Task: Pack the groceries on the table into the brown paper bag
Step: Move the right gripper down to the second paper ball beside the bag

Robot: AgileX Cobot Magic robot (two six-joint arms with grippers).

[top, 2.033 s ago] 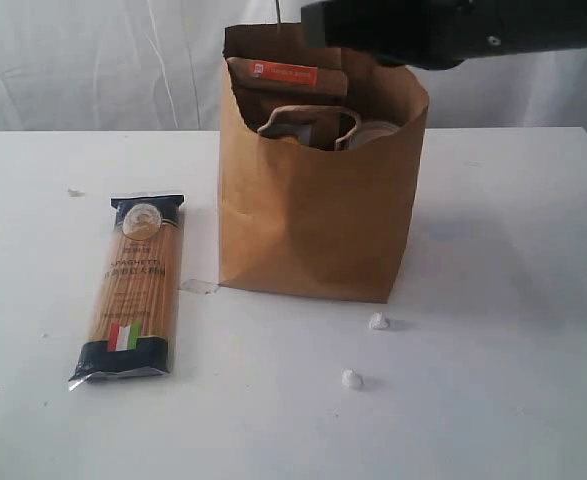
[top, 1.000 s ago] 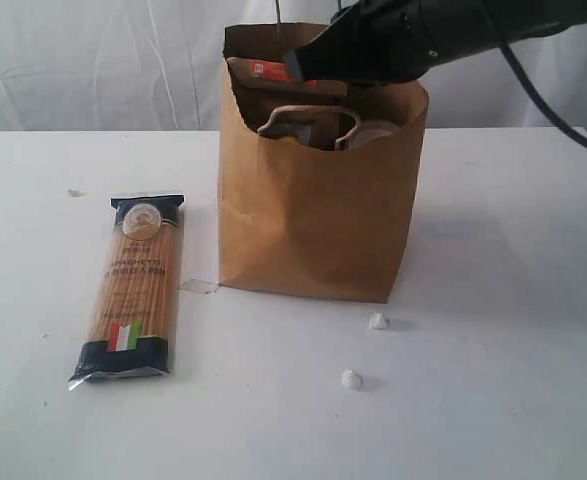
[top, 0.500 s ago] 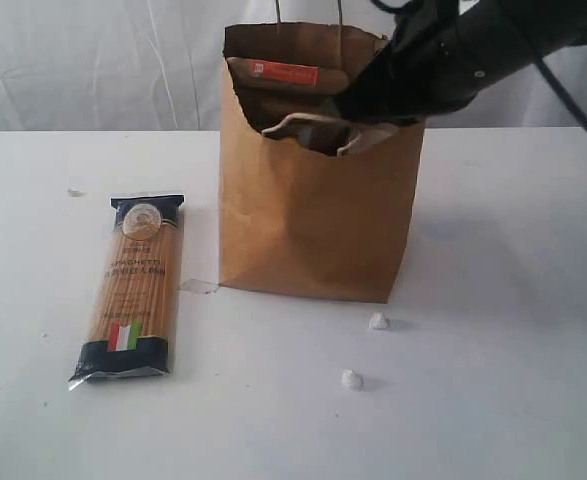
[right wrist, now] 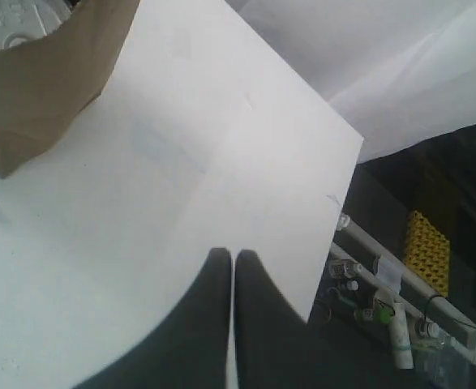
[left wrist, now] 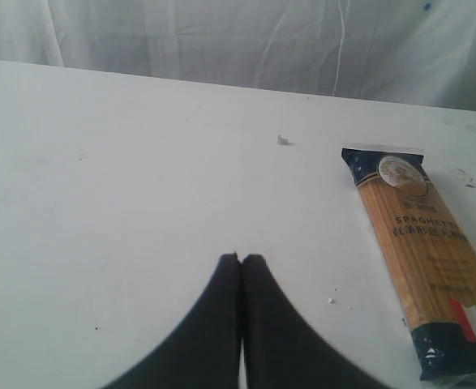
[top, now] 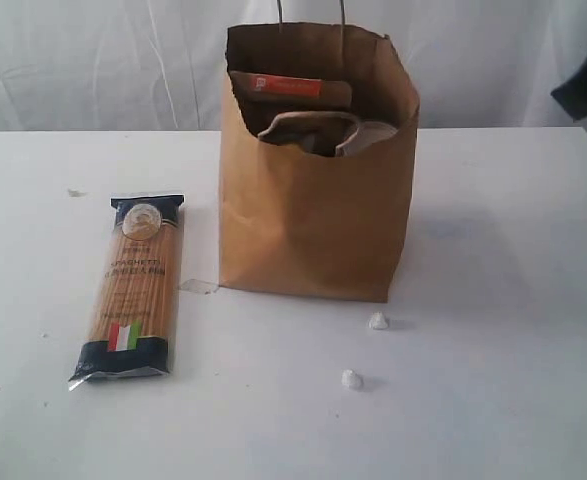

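table (top: pixel 493 400) white, scuffed | white curtain (top: pixel 93 60) behind | left hand (left wrist: pixel 240 259) together, empty | right hand (right wrist: pixel 232 255) together, empty

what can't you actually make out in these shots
- Exterior view: the brown paper bag hides its contents behind its wall, except the tops of the brown pouch with orange label and a few other items.
- Right wrist view: a white embossed thing past the bag's rim is cut off by the picture corner; unidentifiable.
- Left wrist view: the spaghetti packet runs off the picture edge.
- Exterior view: two small white lumps, too small to identify.
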